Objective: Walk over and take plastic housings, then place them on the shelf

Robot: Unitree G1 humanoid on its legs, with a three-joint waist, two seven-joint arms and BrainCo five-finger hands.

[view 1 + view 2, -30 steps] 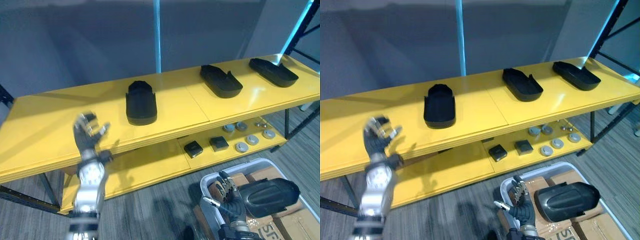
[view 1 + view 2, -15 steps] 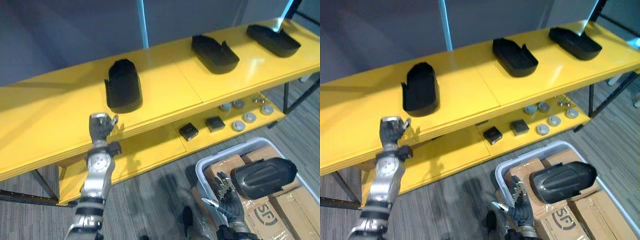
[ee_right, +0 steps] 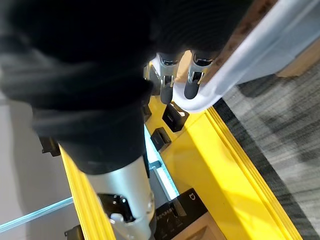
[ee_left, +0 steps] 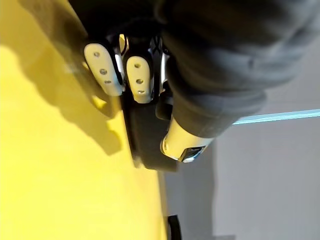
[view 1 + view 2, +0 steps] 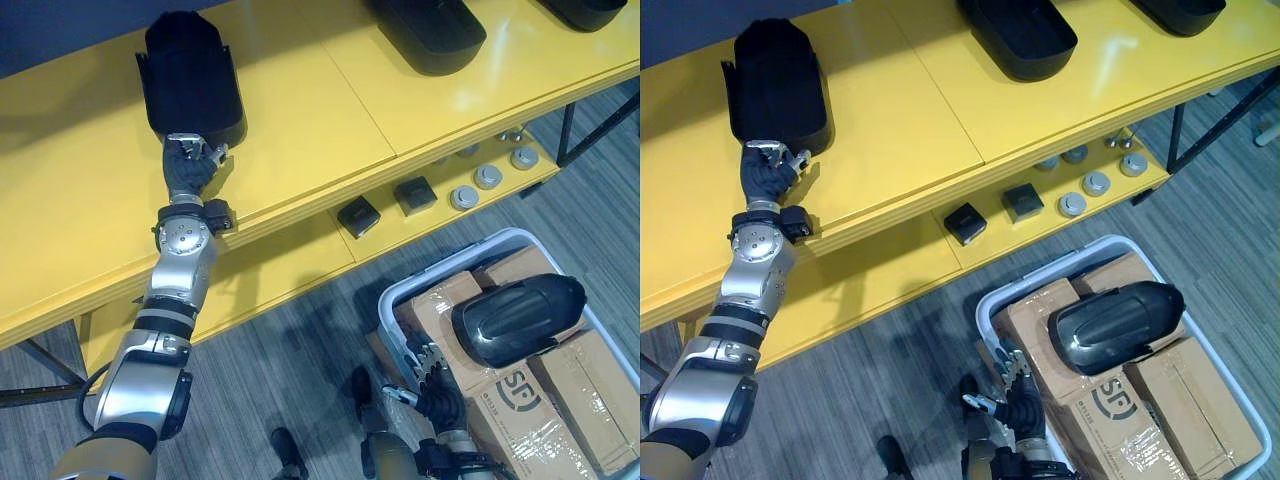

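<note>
Housing (image 5: 190, 75) on shelf (image 5: 300, 130) is touched at its near end by left hand (image 5: 188, 168) — its grasp cannot be told; right hand (image 5: 436, 390) is held, fingers released, beside bin (image 5: 383, 305).

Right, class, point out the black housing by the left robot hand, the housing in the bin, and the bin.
Shelf housing (image 5: 190, 75): left eye view, middle of its body.
Bin housing (image 5: 515, 318): left eye view, middle of its rounded back.
White bin (image 5: 440, 266): left eye view, its far rim.

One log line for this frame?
left robot hand: at shelf housing near end | right robot hand: open, by bin | bin housing: untaken
</note>
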